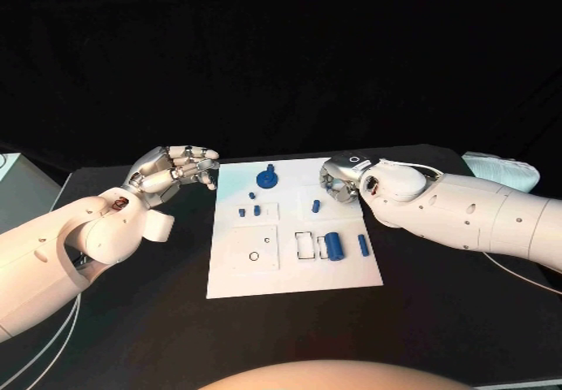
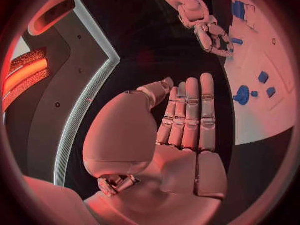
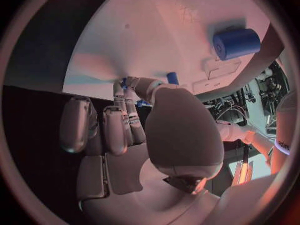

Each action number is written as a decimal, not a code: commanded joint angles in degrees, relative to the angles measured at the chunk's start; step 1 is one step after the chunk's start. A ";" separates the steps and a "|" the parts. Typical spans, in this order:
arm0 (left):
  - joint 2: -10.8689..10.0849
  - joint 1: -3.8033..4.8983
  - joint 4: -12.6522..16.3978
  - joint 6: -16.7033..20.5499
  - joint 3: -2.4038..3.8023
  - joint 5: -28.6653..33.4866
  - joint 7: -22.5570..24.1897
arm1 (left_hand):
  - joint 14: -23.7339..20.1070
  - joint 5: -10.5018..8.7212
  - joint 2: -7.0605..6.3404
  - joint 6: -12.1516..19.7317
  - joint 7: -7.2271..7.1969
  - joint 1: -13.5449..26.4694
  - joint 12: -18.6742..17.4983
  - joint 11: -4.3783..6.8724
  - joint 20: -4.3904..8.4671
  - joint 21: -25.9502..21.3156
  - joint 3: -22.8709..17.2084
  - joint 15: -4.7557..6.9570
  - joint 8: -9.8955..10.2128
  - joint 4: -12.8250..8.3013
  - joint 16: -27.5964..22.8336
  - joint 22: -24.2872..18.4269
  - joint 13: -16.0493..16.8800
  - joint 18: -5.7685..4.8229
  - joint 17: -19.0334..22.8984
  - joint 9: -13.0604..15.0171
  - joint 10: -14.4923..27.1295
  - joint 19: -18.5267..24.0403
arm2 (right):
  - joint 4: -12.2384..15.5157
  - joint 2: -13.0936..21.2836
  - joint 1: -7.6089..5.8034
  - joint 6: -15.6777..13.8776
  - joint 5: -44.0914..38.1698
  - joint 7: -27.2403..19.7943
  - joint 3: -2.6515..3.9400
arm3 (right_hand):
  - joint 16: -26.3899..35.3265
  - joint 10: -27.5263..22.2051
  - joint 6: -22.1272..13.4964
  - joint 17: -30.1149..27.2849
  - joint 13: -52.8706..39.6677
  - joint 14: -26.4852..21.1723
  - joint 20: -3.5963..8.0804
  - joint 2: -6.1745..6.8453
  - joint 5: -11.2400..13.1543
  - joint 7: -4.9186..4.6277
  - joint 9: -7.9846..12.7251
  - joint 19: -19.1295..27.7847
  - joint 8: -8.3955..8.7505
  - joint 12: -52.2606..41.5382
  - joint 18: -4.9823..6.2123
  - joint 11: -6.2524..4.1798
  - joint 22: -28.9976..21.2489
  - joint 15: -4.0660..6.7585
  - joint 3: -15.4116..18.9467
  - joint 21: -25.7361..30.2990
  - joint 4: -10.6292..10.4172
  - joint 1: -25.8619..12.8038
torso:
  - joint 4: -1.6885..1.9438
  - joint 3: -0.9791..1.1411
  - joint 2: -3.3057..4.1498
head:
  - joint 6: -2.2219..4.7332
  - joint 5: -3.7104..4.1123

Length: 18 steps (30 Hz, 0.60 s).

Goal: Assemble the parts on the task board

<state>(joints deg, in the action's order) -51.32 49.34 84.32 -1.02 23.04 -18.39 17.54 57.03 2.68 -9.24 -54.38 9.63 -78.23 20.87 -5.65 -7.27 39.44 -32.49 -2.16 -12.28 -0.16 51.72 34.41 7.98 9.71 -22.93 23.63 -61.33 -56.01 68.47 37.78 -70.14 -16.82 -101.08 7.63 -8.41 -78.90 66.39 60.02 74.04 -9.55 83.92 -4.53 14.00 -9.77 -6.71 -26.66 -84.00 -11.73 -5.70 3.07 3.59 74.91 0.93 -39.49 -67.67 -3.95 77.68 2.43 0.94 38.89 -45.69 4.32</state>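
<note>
The white task board (image 1: 293, 272) lies in the middle of the black table. On it are a round blue gear-like part (image 1: 268, 178), small blue pegs (image 1: 249, 211), a peg (image 1: 316, 206), a thick blue cylinder (image 1: 334, 244) and a slim peg (image 1: 362, 244). My left hand (image 1: 175, 169) hovers off the board's far left corner, fingers partly curled and holding nothing (image 2: 187, 120). My right hand (image 1: 342, 180) is over the far right corner, thumb and fingertips curled together close to the peg (image 2: 236, 41). A little blue shows at those fingertips (image 3: 128, 85); whether they pinch it is unclear.
The board has a square plate with a small hole (image 1: 254, 255) and rectangular slots (image 1: 304, 245) beside the cylinder. A white bundle (image 1: 498, 169) lies at the table's far right. A pale box (image 1: 18, 191) stands at the left edge.
</note>
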 commanded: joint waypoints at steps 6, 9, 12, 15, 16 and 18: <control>0.11 -0.03 0.27 -0.12 0.06 0.29 0.13 | 0.33 0.21 0.12 0.06 0.22 -0.60 -0.34 -0.41 -0.12 -0.39 0.24 -0.08 0.29 -0.08 -0.34 -0.06 -0.09 0.71 -0.05 -0.09 0.14 -0.41 | 0.35 -0.08 0.58 0.42 -2.27 1.12 -0.17 | -0.48 4.03 2.43 0.65 0.00 3.09 0.86 -1.89 0.19 0.48 -0.64 -4.06 -1.23 -0.28 0.58 -0.82 4.45 0.86 -0.64 -1.15 2.51 1.58 | -0.04 0.02 -0.07 | -0.14 0.07; 0.14 -0.03 0.26 -0.03 0.06 0.27 0.09 | 0.33 0.21 0.15 0.07 0.24 -0.64 -0.37 -0.42 -0.12 -0.40 0.23 -0.08 0.30 -0.10 -0.36 -0.07 -0.09 0.71 -0.05 -0.10 0.14 -0.42 | 0.56 0.02 0.61 -0.48 -2.80 1.70 -0.18 | -0.76 4.66 2.64 0.98 0.07 3.17 0.96 -2.34 0.93 0.52 -0.69 -4.14 -1.29 -0.11 0.45 -0.89 4.86 0.92 -1.01 -1.89 3.00 1.79 | -0.03 0.04 -0.06 | -0.15 0.07; 0.16 -0.03 0.25 0.01 0.06 0.26 0.07 | 0.32 0.21 0.18 0.07 0.25 -0.68 -0.41 -0.43 -0.12 -0.41 0.22 -0.09 0.32 -0.12 -0.39 -0.07 -0.09 0.72 -0.06 -0.10 0.14 -0.42 | 0.83 0.15 0.62 -1.40 -3.24 2.14 -0.18 | -0.97 5.02 2.72 1.21 0.18 3.23 1.00 -2.63 2.06 0.52 -0.70 -4.18 -1.27 0.20 0.37 -0.90 5.07 0.92 -1.40 -2.23 3.40 1.85 | -0.03 0.04 -0.05 | -0.13 0.07; 0.18 -0.03 0.23 0.03 0.06 0.25 0.06 | 0.32 0.21 0.18 0.07 0.25 -0.68 -0.41 -0.43 -0.12 -0.41 0.22 -0.09 0.32 -0.12 -0.39 -0.07 -0.09 0.72 -0.06 -0.10 0.14 -0.42 | 1.18 0.34 0.63 -2.60 -3.47 2.52 -0.17 | -1.12 5.26 2.84 1.38 0.23 3.27 1.02 -2.72 2.65 0.54 -0.71 -4.22 -1.29 0.33 0.31 -0.92 5.26 0.93 -1.61 -2.58 3.58 1.83 | -0.05 0.03 -0.05 | -0.11 0.06; 0.18 -0.04 0.22 0.03 0.06 0.25 0.06 | 0.32 0.21 0.18 0.07 0.25 -0.68 -0.41 -0.43 -0.12 -0.41 0.22 -0.09 0.32 -0.12 -0.39 -0.07 -0.09 0.72 -0.06 -0.10 0.14 -0.42 | 1.27 0.39 0.63 -2.94 -3.51 2.61 -0.17 | -1.16 5.31 2.87 1.44 0.24 3.29 1.02 -2.73 2.76 0.54 -0.72 -4.23 -1.29 0.35 0.28 -0.93 5.35 0.93 -1.66 -2.76 3.62 1.82 | -0.06 0.02 -0.05 | -0.09 0.06; 0.19 -0.04 0.20 0.03 0.06 0.25 0.05 | 0.32 0.21 0.18 0.07 0.25 -0.68 -0.41 -0.43 -0.12 -0.41 0.22 -0.09 0.32 -0.12 -0.39 -0.07 -0.09 0.72 -0.06 -0.10 0.14 -0.42 | 1.43 0.49 0.63 -3.74 -3.58 2.80 -0.17 | -1.16 5.37 2.90 1.43 0.24 3.29 1.03 -2.73 2.88 0.54 -0.72 -4.24 -1.30 0.38 0.28 -0.93 5.36 0.93 -1.69 -2.75 3.66 1.80 | -0.08 0.02 -0.06 | -0.09 0.07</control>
<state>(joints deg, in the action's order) -51.24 49.33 84.43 -0.89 23.05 -18.38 17.28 57.03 2.68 -9.00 -54.38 9.63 -78.47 20.63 -5.64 -7.27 39.21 -32.49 -2.16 -12.29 -0.16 51.58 34.41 7.93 9.71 -22.93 23.58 -61.33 -56.01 69.71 38.14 -69.59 -18.80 -103.35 9.40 -8.55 -79.79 69.24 62.58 74.95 -9.17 83.93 -3.88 11.88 -7.08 -6.20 -27.35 -83.81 -12.87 -5.70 3.07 4.81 74.95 1.35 -41.10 -70.22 -0.69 79.47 2.38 0.98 38.84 -45.83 4.39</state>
